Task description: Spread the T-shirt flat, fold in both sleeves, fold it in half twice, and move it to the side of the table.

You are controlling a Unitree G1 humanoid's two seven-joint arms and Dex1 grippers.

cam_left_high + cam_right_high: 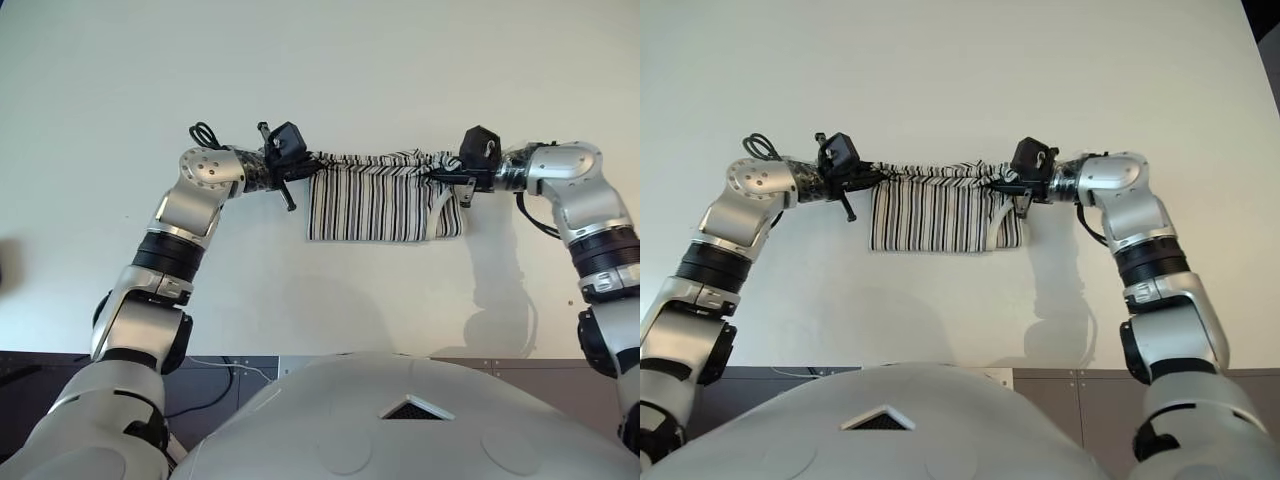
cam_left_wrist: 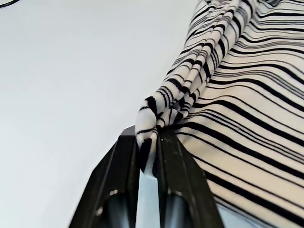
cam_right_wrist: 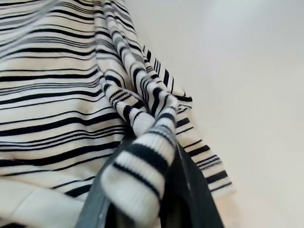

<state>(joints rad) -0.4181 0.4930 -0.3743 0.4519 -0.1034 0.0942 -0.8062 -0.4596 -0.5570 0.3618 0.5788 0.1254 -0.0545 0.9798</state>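
The black-and-white striped T-shirt (image 1: pixel 375 200) hangs folded between my two grippers over the middle of the white table (image 1: pixel 320 60), its lower edge resting on the surface. My left gripper (image 1: pixel 310 162) is shut on the shirt's left top corner, where the bunched cloth (image 2: pixel 164 102) sits pinched between the black fingers (image 2: pixel 178 166). My right gripper (image 1: pixel 440 172) is shut on the right top corner, with a thick roll of striped fabric (image 3: pixel 142 156) clamped in it. The top edge between them is gathered into a taut ridge.
The pale table stretches far beyond the shirt and to both sides of it. The table's front edge (image 1: pixel 250 356) runs just below my elbows, with dark floor and a cable (image 1: pixel 215 385) beneath.
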